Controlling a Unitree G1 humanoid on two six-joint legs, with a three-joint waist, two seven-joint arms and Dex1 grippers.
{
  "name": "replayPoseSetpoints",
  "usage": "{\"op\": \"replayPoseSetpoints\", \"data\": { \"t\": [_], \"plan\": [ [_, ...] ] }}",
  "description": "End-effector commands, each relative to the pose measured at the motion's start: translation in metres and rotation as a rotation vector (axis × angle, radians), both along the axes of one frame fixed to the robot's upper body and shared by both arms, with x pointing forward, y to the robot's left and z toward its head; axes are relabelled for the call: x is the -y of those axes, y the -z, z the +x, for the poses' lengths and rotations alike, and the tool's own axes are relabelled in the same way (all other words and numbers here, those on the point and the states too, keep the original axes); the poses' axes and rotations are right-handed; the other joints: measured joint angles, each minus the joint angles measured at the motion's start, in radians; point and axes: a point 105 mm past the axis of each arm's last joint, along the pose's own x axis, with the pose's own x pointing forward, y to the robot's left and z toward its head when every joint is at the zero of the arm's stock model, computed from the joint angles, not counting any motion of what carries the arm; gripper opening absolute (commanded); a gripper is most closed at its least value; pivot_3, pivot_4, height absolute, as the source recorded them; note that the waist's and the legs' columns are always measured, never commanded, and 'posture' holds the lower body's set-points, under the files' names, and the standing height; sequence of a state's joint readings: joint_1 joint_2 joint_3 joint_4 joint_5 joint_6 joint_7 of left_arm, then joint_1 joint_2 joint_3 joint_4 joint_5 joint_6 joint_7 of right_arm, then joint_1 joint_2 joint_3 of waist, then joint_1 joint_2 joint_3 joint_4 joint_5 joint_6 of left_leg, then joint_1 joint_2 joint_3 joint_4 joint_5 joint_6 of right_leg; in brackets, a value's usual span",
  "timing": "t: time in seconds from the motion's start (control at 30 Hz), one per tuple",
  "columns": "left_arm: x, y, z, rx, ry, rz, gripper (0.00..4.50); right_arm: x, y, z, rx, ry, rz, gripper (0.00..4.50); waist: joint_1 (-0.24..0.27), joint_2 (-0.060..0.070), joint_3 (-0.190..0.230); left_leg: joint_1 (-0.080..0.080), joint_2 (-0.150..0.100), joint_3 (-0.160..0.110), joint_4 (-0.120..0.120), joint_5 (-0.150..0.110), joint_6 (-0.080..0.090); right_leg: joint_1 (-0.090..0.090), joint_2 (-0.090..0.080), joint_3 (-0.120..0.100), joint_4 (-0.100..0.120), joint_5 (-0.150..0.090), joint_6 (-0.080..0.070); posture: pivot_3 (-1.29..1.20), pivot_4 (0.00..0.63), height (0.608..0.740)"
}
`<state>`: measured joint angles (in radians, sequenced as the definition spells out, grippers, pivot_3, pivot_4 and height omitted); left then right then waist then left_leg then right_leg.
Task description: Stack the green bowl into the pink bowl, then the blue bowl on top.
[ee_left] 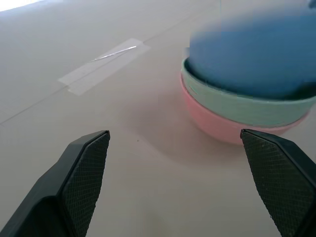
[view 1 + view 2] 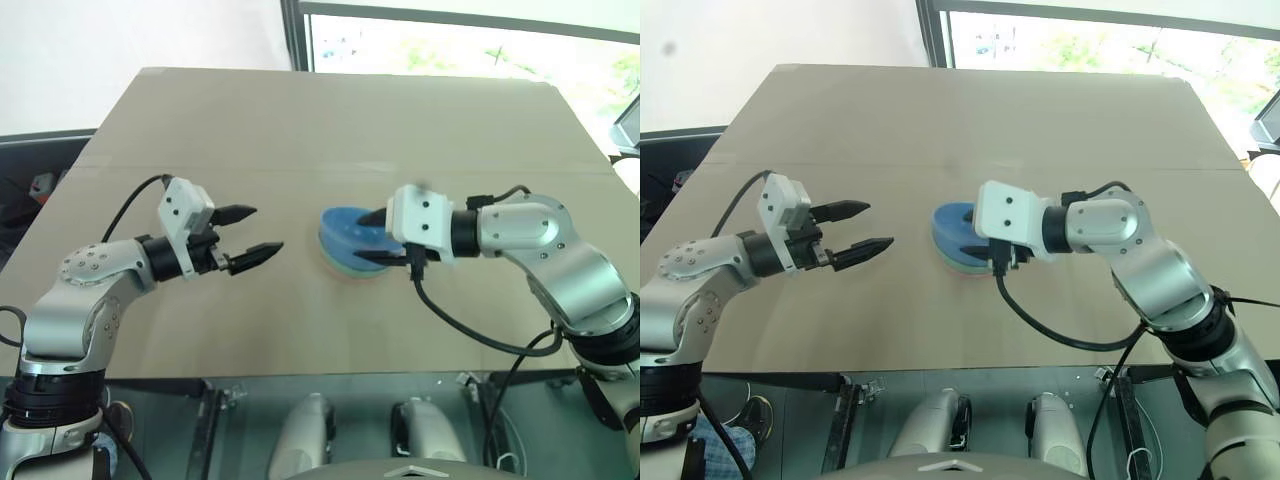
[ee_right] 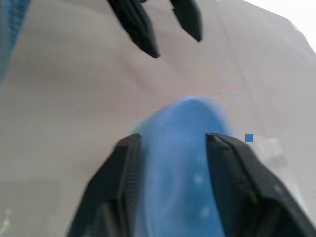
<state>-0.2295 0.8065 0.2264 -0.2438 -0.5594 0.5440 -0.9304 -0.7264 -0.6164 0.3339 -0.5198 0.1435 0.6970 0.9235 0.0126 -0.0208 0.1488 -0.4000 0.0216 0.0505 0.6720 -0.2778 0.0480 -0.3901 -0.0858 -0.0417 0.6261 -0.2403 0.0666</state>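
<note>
On the tan table (image 2: 300, 130), the pink bowl (image 1: 217, 126) is seen at the bottom of a stack near the table's middle. The green bowl (image 1: 237, 101) is nested inside it, its rim showing just above the pink rim. The blue bowl (image 2: 345, 232) is seen at the top of the stack, tilted rather than level, with its blurred outline raised on the side toward the right gripper; whether it is fully seated in the green bowl cannot be told.

The right gripper (image 2: 378, 238) is reached in from the robot's right, and its two black fingers (image 3: 126, 168) are placed on either side of the blue bowl's rim, which is seen between them in the right wrist view. The fingers are parted much less than the bowl's width and are opening; the bowl is being released.

The left gripper (image 2: 250, 236) is held above the table on the stack's left, pointed at it and kept apart from it. Its fingers (image 1: 84, 177) are spread wide, and nothing is held between them. A strip of clear tape (image 1: 103, 66) is seen on the table beyond the stack.
</note>
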Motion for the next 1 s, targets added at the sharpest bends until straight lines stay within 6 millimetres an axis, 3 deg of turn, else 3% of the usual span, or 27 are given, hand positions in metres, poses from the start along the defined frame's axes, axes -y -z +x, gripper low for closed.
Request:
{"op": "replayPoseSetpoints", "data": {
  "t": [0.03, 0.13, 0.27, 0.37, 0.47, 0.6, 0.77, 1.0],
  "plan": [
    [0.006, -0.012, 0.000, 0.051, 0.007, -0.026, 4.50, 0.009, -0.037, 0.006, 0.064, 0.050, 0.157, 3.03, 0.000, 0.000, 0.000, 0.000, 0.000, 0.000, 0.000, 0.000, 0.000, 0.000, 0.000, 0.000, 0.000, 0.000, 0.000, 0.00, 0.150, 0.740],
    [0.003, -0.011, 0.001, 0.056, -0.038, -0.027, 4.50, 0.027, -0.057, 0.000, -0.018, 0.060, 0.364, 3.03, 0.001, 0.000, 0.000, 0.000, 0.000, 0.000, 0.000, 0.000, 0.000, 0.000, 0.000, 0.000, 0.000, 0.000, 0.000, 0.00, 0.150, 0.740],
    [-0.001, -0.002, -0.006, 0.047, -0.082, -0.007, 4.50, 0.077, -0.052, -0.006, -0.145, 0.136, 0.496, 3.03, 0.003, -0.001, 0.000, 0.000, 0.000, -0.002, -0.001, -0.001, 0.002, 0.003, -0.001, -0.002, 0.000, 0.000, 0.000, 0.00, 0.150, 0.740],
    [-0.003, 0.002, -0.014, 0.063, -0.103, -0.001, 4.50, 0.120, -0.028, -0.015, -0.219, 0.219, 0.528, 3.03, 0.005, -0.001, 0.000, -0.001, 0.000, -0.002, -0.001, -0.002, 0.003, 0.004, -0.002, -0.002, -0.001, 0.000, 0.000, 0.00, 0.150, 0.740],
    [-0.011, 0.006, -0.020, 0.064, -0.137, 0.005, 4.50, 0.154, 0.010, -0.032, -0.297, 0.277, 0.479, 3.03, 0.003, 0.000, 0.000, 0.000, 0.000, -0.002, -0.002, -0.002, 0.004, 0.005, -0.002, -0.001, -0.002, 0.000, 0.000, 0.00, 0.150, 0.740],
    [-0.020, 0.010, -0.027, 0.062, -0.161, 0.013, 4.50, 0.186, 0.039, -0.058, -0.330, 0.262, 0.413, 3.03, -0.003, 0.001, 0.000, 0.006, 0.001, 0.000, -0.001, -0.002, 0.003, 0.007, -0.001, 0.001, -0.003, 0.000, 0.000, 0.00, 0.150, 0.740],
    [-0.024, 0.012, -0.037, 0.063, -0.161, 0.010, 4.50, 0.209, 0.044, -0.059, -0.306, 0.280, 0.368, 3.03, -0.007, 0.000, 0.000, 0.018, 0.002, 0.006, -0.002, -0.005, 0.008, 0.014, -0.001, 0.008, -0.001, -0.002, -0.004, 0.00, 0.150, 0.740],
    [-0.026, 0.010, -0.041, 0.106, -0.159, 0.027, 4.50, 0.206, 0.049, -0.056, -0.289, 0.242, 0.356, 3.03, 0.003, 0.000, -0.001, 0.017, 0.002, 0.006, -0.002, -0.003, 0.004, 0.013, -0.003, 0.009, -0.001, -0.002, -0.004, 0.00, 0.150, 0.740]
  ]
}}
